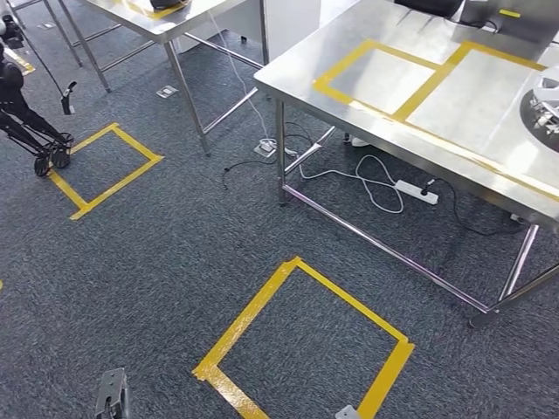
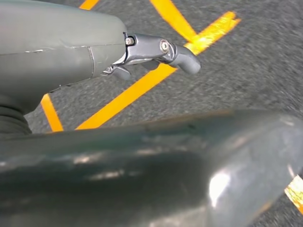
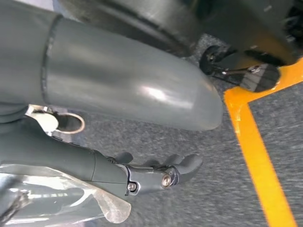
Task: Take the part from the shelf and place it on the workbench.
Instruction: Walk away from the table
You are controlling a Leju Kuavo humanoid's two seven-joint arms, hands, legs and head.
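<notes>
Fingers (image 3: 180, 165) of the right hand (image 3: 143, 176) hang free over the carpet.

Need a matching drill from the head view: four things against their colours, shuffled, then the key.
Things:
1. power strip under the table
2. nearest floor tape square
3. legged robot at far left
4. workbench

Colours:
a. silver
b. black
c. white
d. yellow

Pairs: 1-c, 2-d, 3-b, 4-a.
</notes>
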